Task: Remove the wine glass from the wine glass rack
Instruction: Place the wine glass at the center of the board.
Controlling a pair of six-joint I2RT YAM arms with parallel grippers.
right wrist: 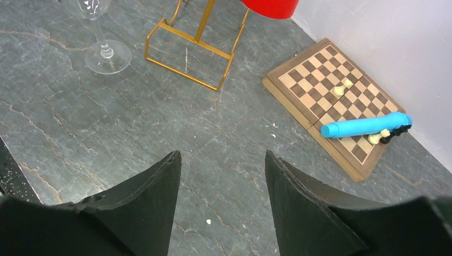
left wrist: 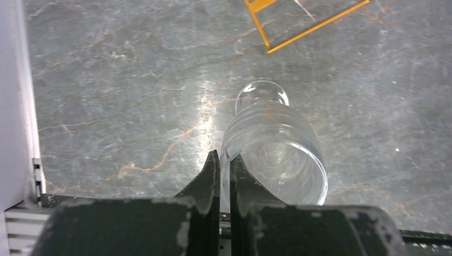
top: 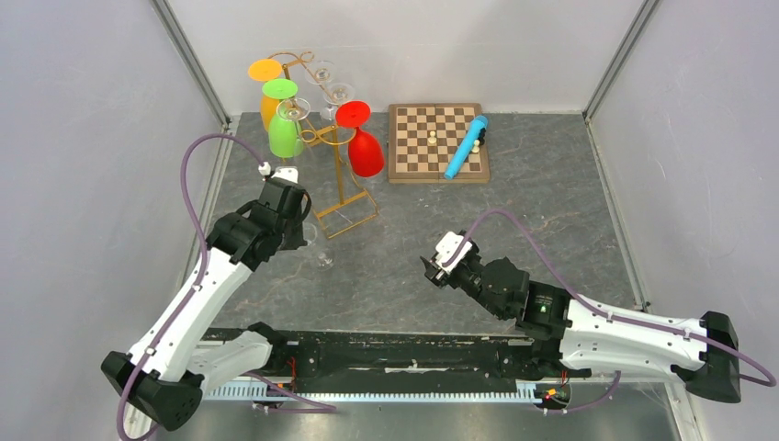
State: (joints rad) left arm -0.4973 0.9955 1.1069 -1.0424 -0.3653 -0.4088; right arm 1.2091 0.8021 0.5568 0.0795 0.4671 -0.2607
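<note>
My left gripper (left wrist: 225, 170) is pinched on the rim of the wine glass (left wrist: 277, 144), which seems set down on the table (left wrist: 106, 106) just beside the rack (right wrist: 207, 15). My right gripper (right wrist: 223, 176) hangs spread. Next, I let go gently without tipping it.

table (top: 514, 239): grey marbled slab | wine glass rack (top: 323, 138): rectangular gold wire base flat on it, back-left | wine glass (right wrist: 106, 55): clear, foot down just beside rack base | chessboard (top: 438, 142): wooden, flat, back centre, apart from rack | white crumbs (right wrist: 208, 221): few, mid-table
</note>
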